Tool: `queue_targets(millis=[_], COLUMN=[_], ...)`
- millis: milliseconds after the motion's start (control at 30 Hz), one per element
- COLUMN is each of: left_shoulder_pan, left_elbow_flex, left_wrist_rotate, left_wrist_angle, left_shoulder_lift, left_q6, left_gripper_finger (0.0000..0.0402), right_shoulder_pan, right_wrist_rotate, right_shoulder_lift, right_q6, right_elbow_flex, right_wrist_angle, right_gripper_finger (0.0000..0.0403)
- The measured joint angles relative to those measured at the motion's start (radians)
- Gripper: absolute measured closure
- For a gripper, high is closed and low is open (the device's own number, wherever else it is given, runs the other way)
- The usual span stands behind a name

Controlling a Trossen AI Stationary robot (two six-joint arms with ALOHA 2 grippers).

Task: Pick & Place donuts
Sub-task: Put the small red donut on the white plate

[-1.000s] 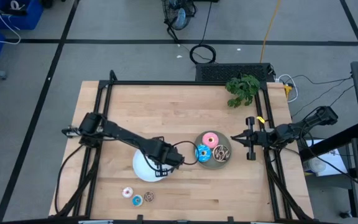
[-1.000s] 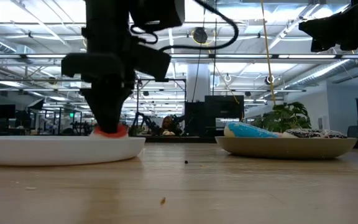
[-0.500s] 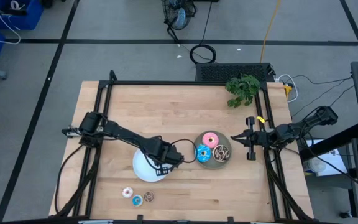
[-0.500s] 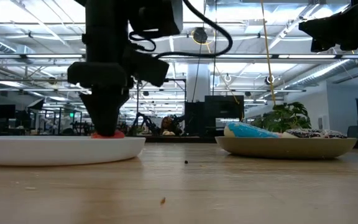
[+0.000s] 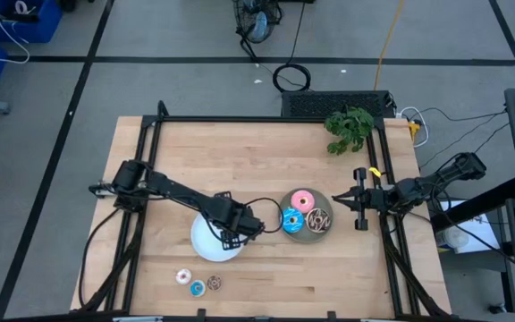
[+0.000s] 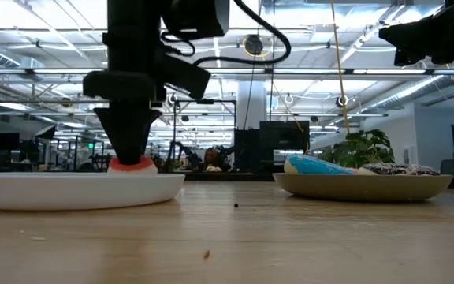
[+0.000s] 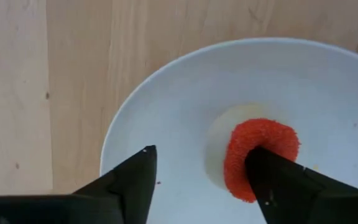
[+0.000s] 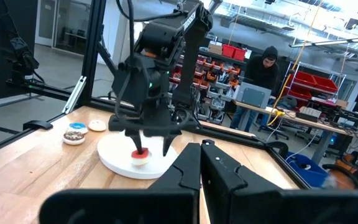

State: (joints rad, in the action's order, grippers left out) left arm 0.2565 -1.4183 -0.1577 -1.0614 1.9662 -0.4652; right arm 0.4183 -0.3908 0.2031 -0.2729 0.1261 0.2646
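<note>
A red mini donut (image 7: 263, 152) lies flat on the white plate (image 5: 206, 243), left of the table's middle. My left gripper (image 7: 199, 152) stands open just above it, pointing down, also seen from the side (image 6: 132, 150). The blue (image 5: 291, 219), pink (image 5: 302, 199) and chocolate (image 5: 319, 217) donuts rest on the grey plate (image 5: 308, 234). Three mini donuts (image 5: 197, 283) lie on the wood near the front edge. My right gripper (image 5: 358, 199) waits shut at the table's right edge. My left gripper points straight down over the red mini donut. One fingertip (image 7: 263, 171) covers the donut's near edge (image 7: 238, 180), and I cannot tell whether it touches it. The other fingertip (image 7: 143, 163) stands clear over the bare plate.
A green plant (image 5: 349, 128) sits at the far right corner. A black frame (image 5: 266, 119) rims the table. Bare wood lies between the two plates and across the far half. People and shelves show in the room beyond the table.
My left gripper has opened over the white plate, letting go of the red mini donut. The donut now lies on the plate below the fingers.
</note>
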Motion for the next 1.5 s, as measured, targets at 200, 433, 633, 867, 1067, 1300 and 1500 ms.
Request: queue_targets(millis=[200, 433, 633, 867, 1067, 1300, 1500], left_shoulder_pan=[0.000, 0.006, 0.022, 0.039, 0.032, 0.047, 0.043], left_elbow_flex=[-0.012, -0.014, -0.014, -0.013, -0.013, -0.013, -0.013], left_wrist_rotate=[-0.029, -0.054, 0.001, 0.008, 0.043, 0.022, -0.014], left_wrist_angle=[0.004, -0.008, -0.048, -0.046, -0.013, 0.020, 0.010], left_shoulder_lift=[-0.051, -0.061, -0.061, -0.061, -0.065, -0.066, -0.067], left_q6=[-0.003, -0.071, -0.042, -0.032, -0.065, -0.042, -0.062], left_gripper_finger=[0.0125, 0.0135, 0.0178, 0.0319, 0.0373, 0.0173, 0.0018], right_shoulder_pan=[0.000, 0.000, 0.000, 0.000, 0.000, 0.000, 0.000], right_wrist_rotate=[0.000, 0.000, 0.000, 0.000, 0.000, 0.000, 0.000], right_shoulder_lift=[0.000, 0.000, 0.001, 0.001, 0.001, 0.001, 0.001], right_q6=[0.000, 0.002, 0.002, 0.002, 0.003, 0.003, 0.003], right_elbow_flex=[0.000, 0.000, 0.000, 0.000, 0.000, 0.000, 0.000], right_wrist_angle=[0.002, 0.002, 0.004, 0.005, 0.006, 0.005, 0.005], right_gripper_finger=[0.0403, 0.0403, 0.0403, 0.0403, 0.0403, 0.0403, 0.0403])
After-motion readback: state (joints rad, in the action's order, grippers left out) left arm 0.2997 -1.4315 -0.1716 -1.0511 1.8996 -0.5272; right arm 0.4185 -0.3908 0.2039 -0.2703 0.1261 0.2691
